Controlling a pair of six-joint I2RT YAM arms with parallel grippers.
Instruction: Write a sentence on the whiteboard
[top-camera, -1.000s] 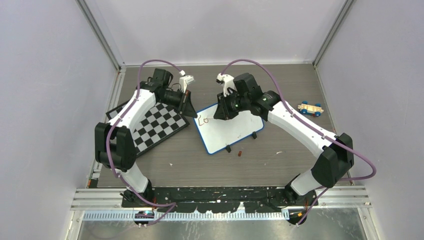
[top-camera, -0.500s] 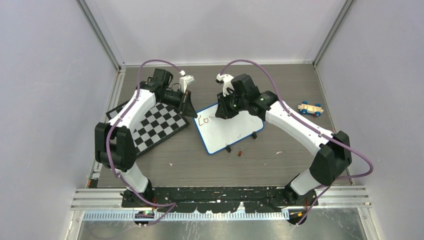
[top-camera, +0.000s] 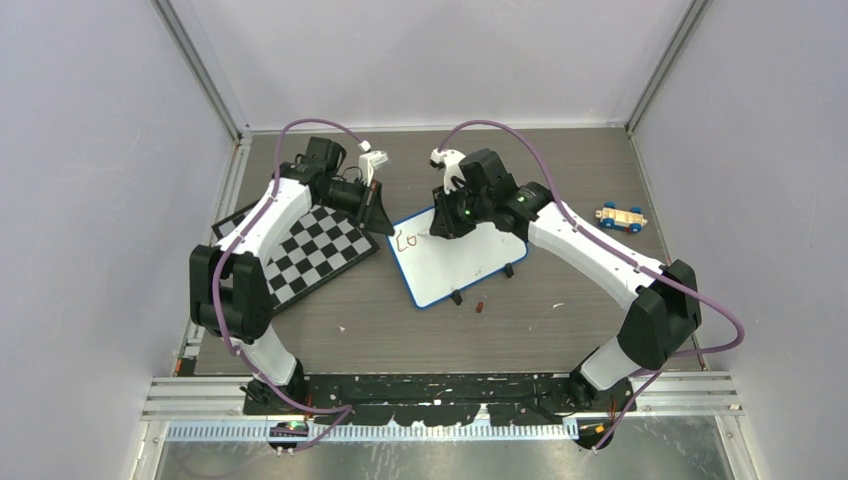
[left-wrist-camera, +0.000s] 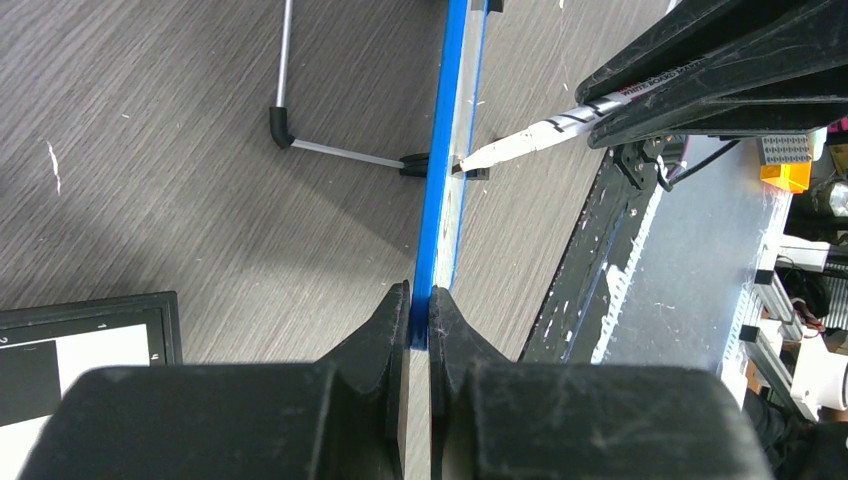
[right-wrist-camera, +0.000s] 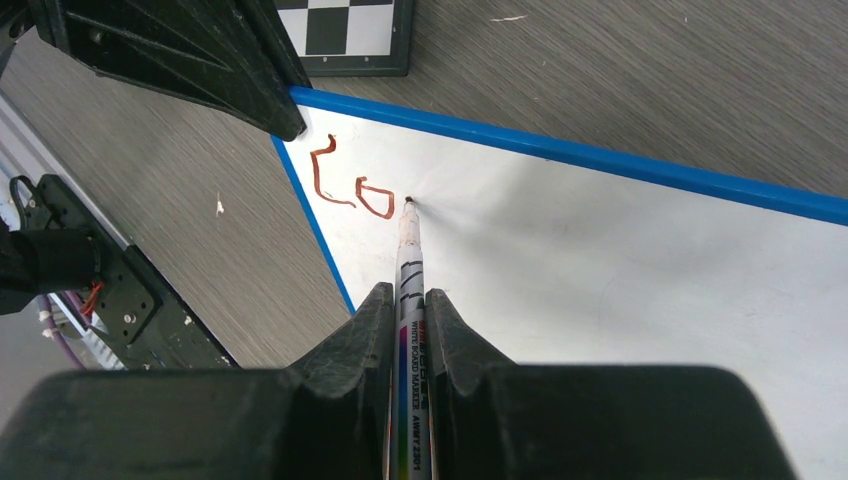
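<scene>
Whiteboard (top-camera: 465, 268) lies near the middle of the table (top-camera: 560, 330); the left gripper (left-wrist-camera: 420, 300) has its jaws pressed on the blue frame (left-wrist-camera: 441, 150) at the board's ten o'clock corner, probably so the board does not slide during writing. The right gripper (right-wrist-camera: 407, 300) is clamped on the marker (right-wrist-camera: 409, 250), whose tip rests on the white surface at three o'clock of the sentence (right-wrist-camera: 348, 185), so far only "Co".

1 whiteboard (top-camera: 455, 265), 1 chessboard (top-camera: 315, 250), 1 marker (right-wrist-camera: 410, 275), 1 toy car (top-camera: 621, 217), 2 ltrs (right-wrist-camera: 350, 188) written, 2 arms (L (top-camera: 265, 215), R (top-camera: 590, 250))
</scene>
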